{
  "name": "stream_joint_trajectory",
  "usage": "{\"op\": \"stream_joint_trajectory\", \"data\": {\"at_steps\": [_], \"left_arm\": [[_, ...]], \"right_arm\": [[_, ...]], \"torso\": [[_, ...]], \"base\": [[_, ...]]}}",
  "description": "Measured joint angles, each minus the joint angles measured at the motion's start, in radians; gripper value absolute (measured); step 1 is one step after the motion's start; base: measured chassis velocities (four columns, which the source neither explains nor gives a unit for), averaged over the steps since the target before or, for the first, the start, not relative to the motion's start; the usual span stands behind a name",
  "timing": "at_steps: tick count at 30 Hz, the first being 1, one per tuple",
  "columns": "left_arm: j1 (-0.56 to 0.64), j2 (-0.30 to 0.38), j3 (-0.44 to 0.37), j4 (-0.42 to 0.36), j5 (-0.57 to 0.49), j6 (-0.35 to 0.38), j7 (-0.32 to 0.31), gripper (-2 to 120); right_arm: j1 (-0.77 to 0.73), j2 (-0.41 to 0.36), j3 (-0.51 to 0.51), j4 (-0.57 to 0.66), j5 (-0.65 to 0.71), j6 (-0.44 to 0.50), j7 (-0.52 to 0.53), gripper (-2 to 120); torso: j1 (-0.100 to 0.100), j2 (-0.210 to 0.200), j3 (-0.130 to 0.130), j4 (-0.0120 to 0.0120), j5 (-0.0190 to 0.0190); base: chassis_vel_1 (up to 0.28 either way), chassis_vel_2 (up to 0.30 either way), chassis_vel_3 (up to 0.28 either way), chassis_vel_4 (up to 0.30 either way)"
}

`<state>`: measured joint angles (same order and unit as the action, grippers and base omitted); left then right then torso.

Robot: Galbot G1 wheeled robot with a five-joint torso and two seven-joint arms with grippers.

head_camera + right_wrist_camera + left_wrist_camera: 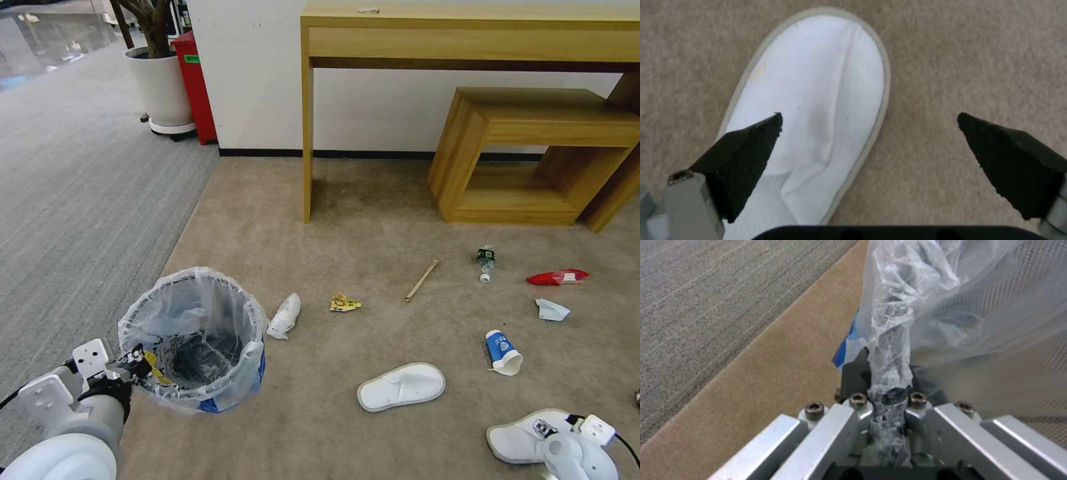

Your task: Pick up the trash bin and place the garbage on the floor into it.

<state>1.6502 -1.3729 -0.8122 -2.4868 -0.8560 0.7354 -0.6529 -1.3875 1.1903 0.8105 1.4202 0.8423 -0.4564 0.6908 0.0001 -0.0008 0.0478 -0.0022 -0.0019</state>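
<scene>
The trash bin (193, 340), blue at the base and lined with a crinkly clear bag, is on the beige floor (373, 227) at the left. My left gripper (137, 363) is shut on its near rim; in the left wrist view the bin's bagged rim (889, 350) runs between the shut left gripper (889, 400). Garbage lies scattered: crumpled paper (285, 315), a yellow packet (345, 303), a stick (422, 280), a bottle (486, 262), a red packet (557, 277), a paper cup and a slipper (402, 387). My right gripper (543, 430) hangs open over a second slipper (818, 100).
A wooden desk (307, 133) and a low wooden bench (527, 153) stand against the back wall. A white plant pot (160, 87) and a red box (195, 87) stand at the back left. Grey ribbed carpet (80, 187) borders the bin's left side.
</scene>
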Motion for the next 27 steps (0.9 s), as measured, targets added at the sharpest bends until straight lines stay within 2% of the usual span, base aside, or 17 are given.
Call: {"op": "stream_joint_trajectory", "data": {"at_steps": [8,27], "left_arm": [[0.005,0.000,-0.001,-0.004,0.000,0.000,0.001,1],[0.015,0.006,-0.004,-0.008,0.010,0.000,0.001,1]], "right_arm": [[0.014,-0.012,-0.003,-0.025,0.000,0.005,-0.048,100],[0.072,0.049,-0.055,-0.058,0.051,-0.007,-0.092,100]], "torso": [[0.000,0.000,0.000,0.0000,-0.0001],[0.000,0.000,0.000,0.0001,-0.0002]], "base": [[0.000,0.000,0.000,0.000],[0.000,0.000,0.000,0.000]]}}
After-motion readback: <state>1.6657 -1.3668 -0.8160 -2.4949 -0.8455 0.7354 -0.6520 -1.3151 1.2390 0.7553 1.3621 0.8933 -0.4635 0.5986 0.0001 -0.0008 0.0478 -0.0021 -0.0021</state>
